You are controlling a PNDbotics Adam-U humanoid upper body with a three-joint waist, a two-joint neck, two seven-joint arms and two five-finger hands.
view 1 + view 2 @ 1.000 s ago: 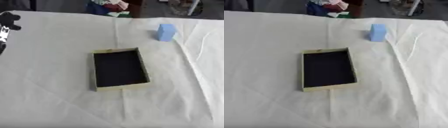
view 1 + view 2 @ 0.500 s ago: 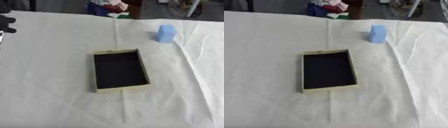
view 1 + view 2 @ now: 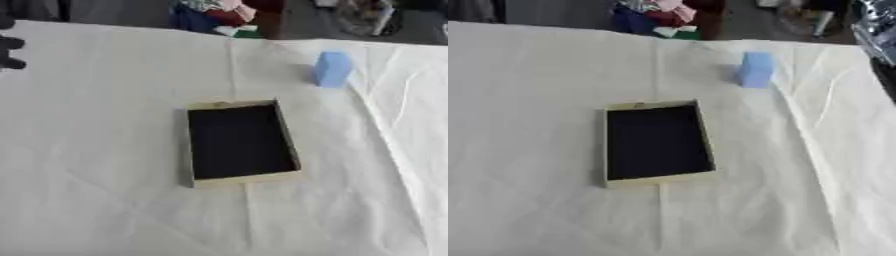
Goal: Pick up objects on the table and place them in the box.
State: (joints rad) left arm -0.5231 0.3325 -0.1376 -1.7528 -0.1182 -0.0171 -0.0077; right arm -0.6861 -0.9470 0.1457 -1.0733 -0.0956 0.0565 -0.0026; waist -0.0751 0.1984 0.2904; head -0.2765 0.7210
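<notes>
- The left hand (image 3: 9, 47) shows only as a few dark fingers at the far left edge of the left eye view, high up over the desk (image 3: 105, 200).
- So little of that hand is in the picture that I cannot tell how far open its fingers are; nothing can be seen in them, and whether they touch the cloth is not clear.
- The right hand shows only in part, at the top right edge of the right eye view.
- The box (image 3: 658, 142) lies near the middle of the desk, a shallow rectangular tray with pale yellowish walls and a black inside.
- It sits slightly askew, its long sides running away from the robot and leaning a little to the left at the far end.
- Nothing can be seen inside the box; its dark floor is bare.
- The blue block (image 3: 756, 69) stands on the desk beyond the box and to its right, well apart from it, toward the far right part of the cloth.
- It is light blue, taller than it is wide, and stands upright on its own, touched by no hand.
- The desk is covered by a white cloth with creases, among them a long fold running from near the block down toward the right edge.
- Beyond the far edge of the desk lies a heap of coloured things (image 3: 219, 12), red, blue and green, too blurred to make out.
</notes>
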